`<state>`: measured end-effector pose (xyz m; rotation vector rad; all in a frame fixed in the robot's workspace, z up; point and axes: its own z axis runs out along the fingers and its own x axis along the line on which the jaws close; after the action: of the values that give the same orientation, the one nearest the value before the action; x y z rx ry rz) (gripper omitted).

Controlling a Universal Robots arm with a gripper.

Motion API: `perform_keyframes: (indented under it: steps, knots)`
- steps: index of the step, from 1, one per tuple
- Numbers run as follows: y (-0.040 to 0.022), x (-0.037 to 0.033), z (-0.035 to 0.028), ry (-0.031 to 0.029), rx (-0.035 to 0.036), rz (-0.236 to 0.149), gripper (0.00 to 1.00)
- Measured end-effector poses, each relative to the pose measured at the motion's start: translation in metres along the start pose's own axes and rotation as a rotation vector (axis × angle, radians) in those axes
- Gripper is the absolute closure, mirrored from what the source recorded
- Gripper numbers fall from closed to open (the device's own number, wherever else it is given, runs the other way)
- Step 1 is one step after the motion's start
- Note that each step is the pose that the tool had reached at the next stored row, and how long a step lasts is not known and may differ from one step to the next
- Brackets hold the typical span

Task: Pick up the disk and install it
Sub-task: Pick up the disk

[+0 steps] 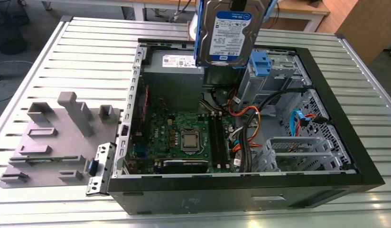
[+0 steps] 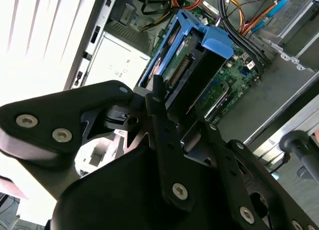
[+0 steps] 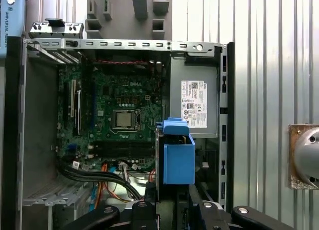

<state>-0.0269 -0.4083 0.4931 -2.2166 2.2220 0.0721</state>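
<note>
The disk (image 1: 232, 31), a silver-grey drive with a white-and-blue label in a blue plastic bracket, hangs upright in the air over the back of the open computer case (image 1: 347, 156) in the exterior view. In the second wrist view my gripper (image 2: 179, 125) is shut on the disk (image 2: 194, 55), with a black finger on each side of it. The first wrist view looks down past the gripper (image 3: 172, 200) and the disk's blue bracket (image 3: 178, 157) into the case, with the disk above the gap beside the power supply (image 3: 194, 108).
The case lies open on a slatted metal table (image 1: 88, 52). Inside are the green motherboard (image 1: 182, 137), the grey power supply (image 1: 173, 64), a drive bay with a blue latch (image 1: 260, 64), loose cables (image 1: 246, 114) and a metal cage (image 1: 297, 149). A grey fixture (image 1: 56, 137) stands at the exterior view's left.
</note>
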Motion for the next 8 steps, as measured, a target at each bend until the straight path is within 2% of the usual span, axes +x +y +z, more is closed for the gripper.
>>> perform_keyframes:
  steps: [1,4,5,8]
  knots:
    - [0.0,0.0,0.0,-0.0013,0.0,0.0,0.65]
    - [0.0,0.0,0.0001,-0.0135,0.0002,-0.001,0.65]
    - [0.0,0.0,0.0,-0.0155,0.0002,-0.001,0.65]
    - [0.0,0.0,0.0001,-0.0157,0.0002,0.0,0.65]
